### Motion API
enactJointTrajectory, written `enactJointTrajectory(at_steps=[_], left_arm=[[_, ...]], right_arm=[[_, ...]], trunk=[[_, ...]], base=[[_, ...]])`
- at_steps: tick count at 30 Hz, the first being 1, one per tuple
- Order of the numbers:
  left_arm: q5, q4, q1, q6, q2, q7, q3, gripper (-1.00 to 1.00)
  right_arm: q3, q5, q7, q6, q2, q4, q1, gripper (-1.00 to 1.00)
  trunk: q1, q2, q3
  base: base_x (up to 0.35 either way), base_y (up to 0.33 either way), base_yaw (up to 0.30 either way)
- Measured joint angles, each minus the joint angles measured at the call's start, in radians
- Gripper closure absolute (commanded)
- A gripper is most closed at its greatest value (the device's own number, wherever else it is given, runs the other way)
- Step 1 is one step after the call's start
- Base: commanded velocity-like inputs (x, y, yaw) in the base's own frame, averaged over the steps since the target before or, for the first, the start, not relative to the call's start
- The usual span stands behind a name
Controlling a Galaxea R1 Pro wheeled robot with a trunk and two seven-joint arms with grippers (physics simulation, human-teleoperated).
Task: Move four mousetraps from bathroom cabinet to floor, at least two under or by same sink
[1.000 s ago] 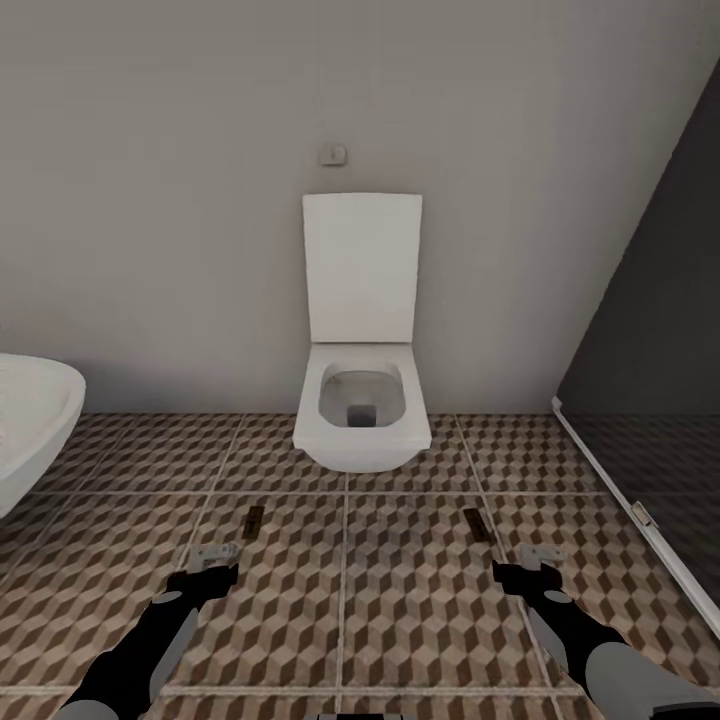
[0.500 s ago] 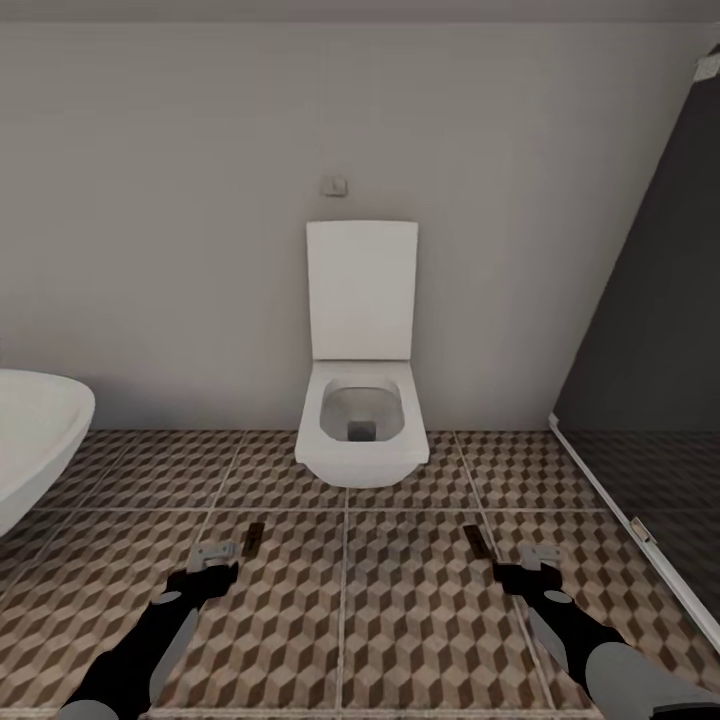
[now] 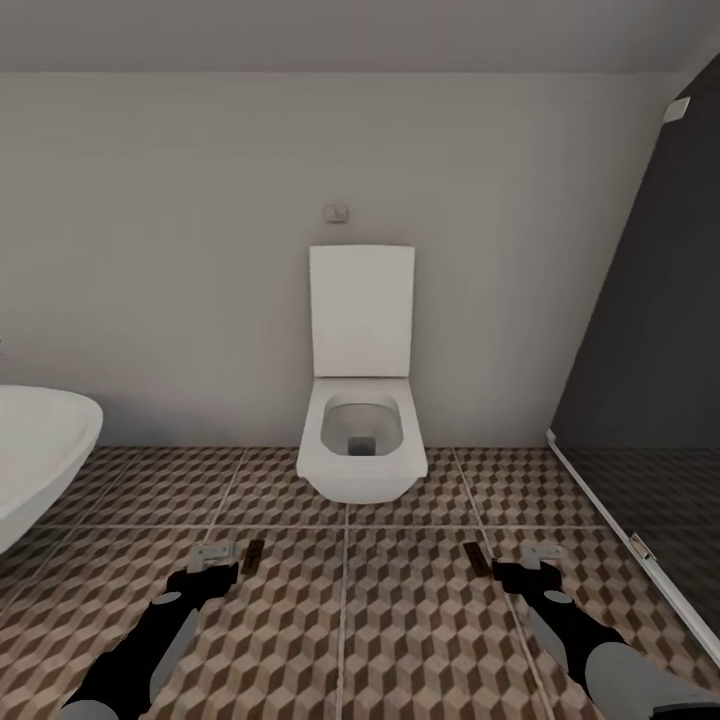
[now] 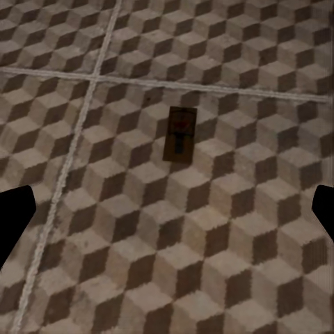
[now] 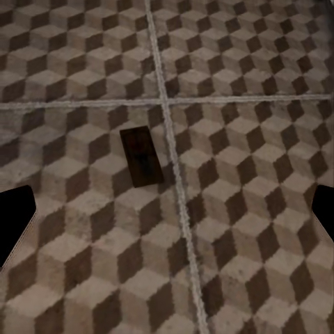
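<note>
Two mousetraps lie flat on the cube-patterned bathroom floor, in front of the toilet. The left mousetrap lies just beyond my left gripper. That gripper is open above the tiles, its fingers wide apart and holding nothing. The right mousetrap lies beside a grout line, just left of my right gripper, which is also open and holds nothing. The cabinet is out of view.
A white toilet with its lid up stands against the back wall. A rounded white sink edge juts in at the left. A dark glass partition with a floor rail closes off the right.
The camera has risen, so the ceiling line now shows and the toilet sits lower in the picture. Both mousetraps stay on the floor. Both grippers remain open.
</note>
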Motion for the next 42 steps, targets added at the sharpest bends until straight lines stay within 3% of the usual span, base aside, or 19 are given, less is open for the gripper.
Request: enactJointTrajectory(at_steps=[31,42], left_arm=[[0.000,0.004,0.000,0.000,0.000,0.000,0.000,-1.00],[0.000,0.008,0.000,0.000,-0.001,0.000,0.000,-1.00]], right_arm=[[0.000,-0.004,-0.012,-0.005,0.001,0.000,0.000,-1.00],[0.000,-0.006,-0.012,-0.005,0.001,0.000,0.000,-1.00]], trunk=[[-0.014,0.007,0.120],[-0.056,0.084,0.155]], base=[[0.000,0.000,0.000],[0.000,0.000,0.000]])
